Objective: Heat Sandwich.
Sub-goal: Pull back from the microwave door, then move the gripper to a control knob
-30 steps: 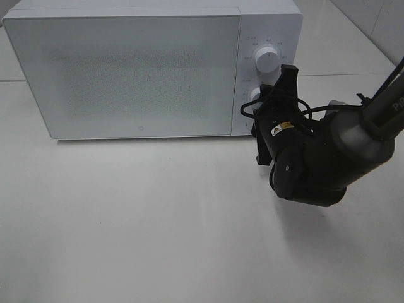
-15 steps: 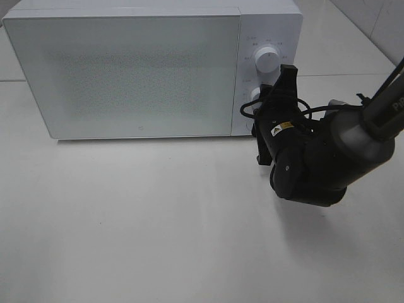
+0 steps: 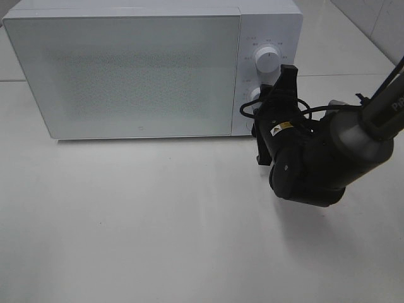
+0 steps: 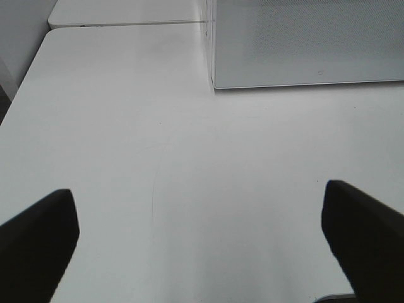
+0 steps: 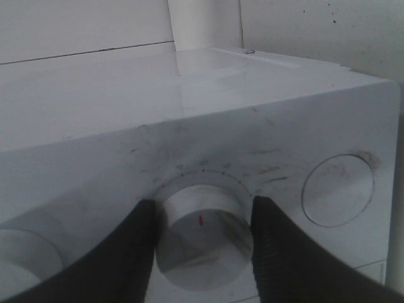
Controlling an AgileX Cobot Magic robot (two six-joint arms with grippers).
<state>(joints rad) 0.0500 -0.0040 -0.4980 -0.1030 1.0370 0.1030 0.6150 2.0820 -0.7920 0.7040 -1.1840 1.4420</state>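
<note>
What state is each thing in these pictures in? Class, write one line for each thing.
microwave door, closed.
lower knob, gripped on two sides.
upper knob, untouched.
right end effector, shut on the lower knob.
left end effector, open, holding nothing.
sandwich, not visible in any view.

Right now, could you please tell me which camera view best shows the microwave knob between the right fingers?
The right wrist view: the lower knob fills the centre, red mark visible, right fingers against both sides. The exterior high view shows only its edge behind the right arm; the left wrist view shows none.
</note>
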